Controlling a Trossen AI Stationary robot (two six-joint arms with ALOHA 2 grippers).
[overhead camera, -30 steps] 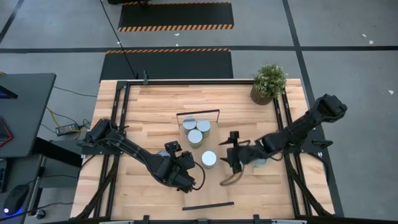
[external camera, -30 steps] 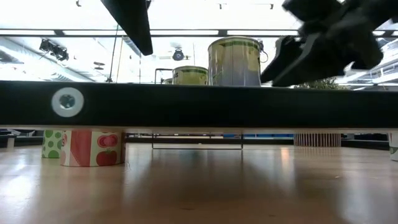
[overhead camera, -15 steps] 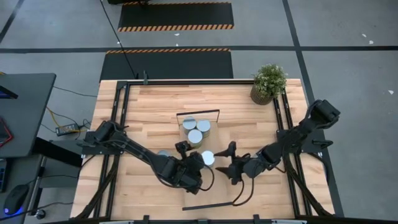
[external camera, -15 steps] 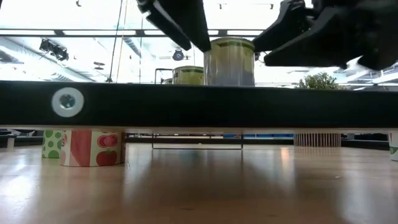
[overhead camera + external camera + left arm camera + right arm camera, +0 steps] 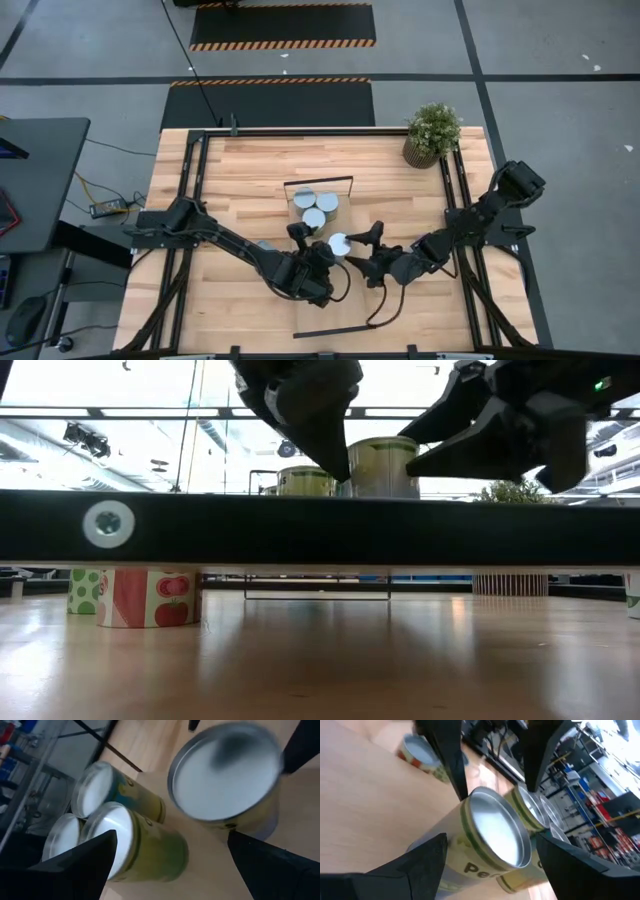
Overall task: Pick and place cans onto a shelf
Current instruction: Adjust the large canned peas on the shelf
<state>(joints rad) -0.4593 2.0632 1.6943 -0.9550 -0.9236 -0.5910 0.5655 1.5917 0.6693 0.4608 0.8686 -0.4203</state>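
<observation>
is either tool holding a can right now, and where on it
Nothing is held. The left tool and the right tool are both open and flank the single can on the shelf, with fingers against the can.

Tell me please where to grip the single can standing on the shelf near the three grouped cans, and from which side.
Grip the single can on its round side wall, fingers on opposite sides, coming from above. It stands upright, apart from the three grouped cans.
</observation>
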